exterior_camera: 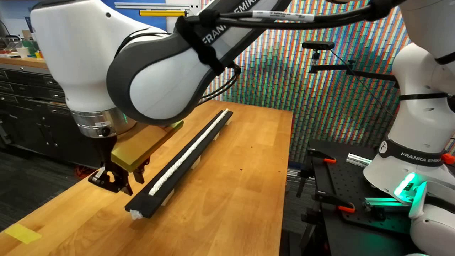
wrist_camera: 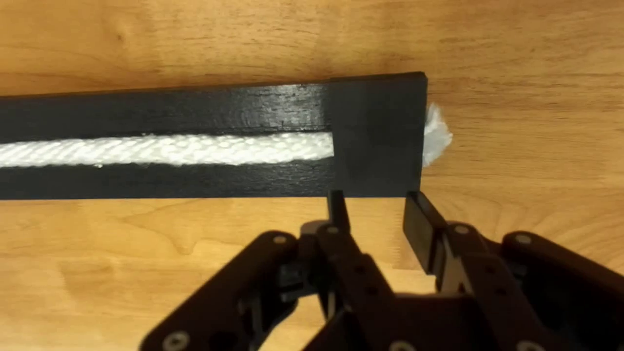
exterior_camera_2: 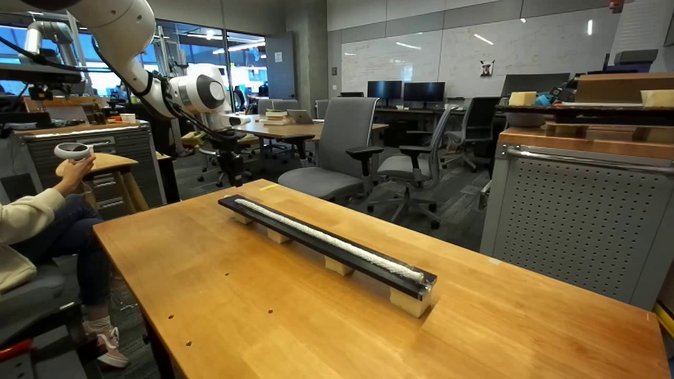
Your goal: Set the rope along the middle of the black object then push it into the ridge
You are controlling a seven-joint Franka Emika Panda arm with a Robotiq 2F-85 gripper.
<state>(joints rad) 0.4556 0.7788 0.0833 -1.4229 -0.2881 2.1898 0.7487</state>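
The black object (exterior_camera: 142,205) is a long bar raised on small blocks on the table, also in the wrist view (wrist_camera: 195,181) and an exterior view (exterior_camera_2: 318,246). The white rope (exterior_camera: 189,151) lies straight along its middle, also in the wrist view (wrist_camera: 195,149) and an exterior view (exterior_camera_2: 329,240). The ridge is hidden under the rope; I cannot tell how deep the rope sits. A smooth black section covers the rope near one end, and a frayed white tuft (wrist_camera: 437,137) sticks out there. My gripper (wrist_camera: 375,202) is open and empty, above and beside that end (exterior_camera: 135,186).
The wooden table (exterior_camera: 241,199) carries the bar on pale blocks (exterior_camera_2: 410,302). Yellow tape (exterior_camera: 23,233) marks the table near an edge. A second robot arm (exterior_camera: 408,149) stands beyond the table. A seated person (exterior_camera_2: 47,226) holds a controller; grey chairs (exterior_camera_2: 337,147) stand behind the table.
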